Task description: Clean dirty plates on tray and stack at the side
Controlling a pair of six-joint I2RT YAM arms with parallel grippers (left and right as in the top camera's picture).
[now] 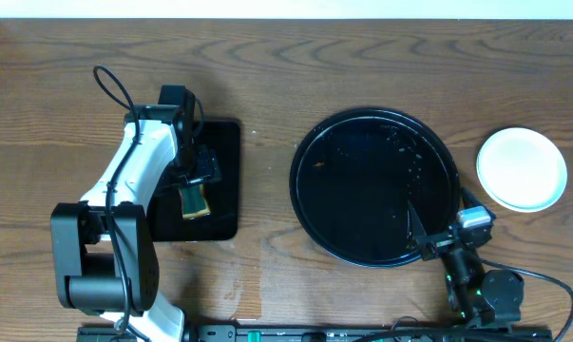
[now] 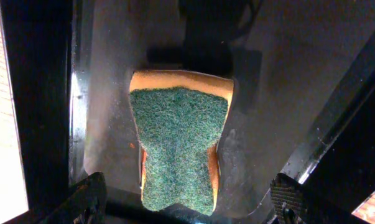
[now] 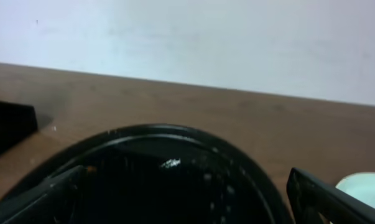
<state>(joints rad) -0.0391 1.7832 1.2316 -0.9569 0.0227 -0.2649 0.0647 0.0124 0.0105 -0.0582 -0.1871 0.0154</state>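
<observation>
The round black tray [image 1: 305,204] holds no plates; only small specks and a tiny orange spot show on it. It also fills the lower part of the right wrist view [image 3: 175,134]. The plates [image 1: 522,168] are stacked on the table to the tray's right, with a pale one on top; one edge shows in the right wrist view [image 3: 364,183]. My right gripper [image 1: 421,237] [image 3: 187,199] is open and empty over the tray's near right rim. My left gripper [image 1: 200,182] [image 2: 190,205] is open, its fingers wide on either side of a green-and-orange sponge [image 2: 178,146] [image 1: 195,202].
The sponge lies on a small rectangular black tray [image 1: 224,142] [image 2: 106,81] at the left. Bare wooden table lies between the two trays. The arm bases stand along the table's front edge.
</observation>
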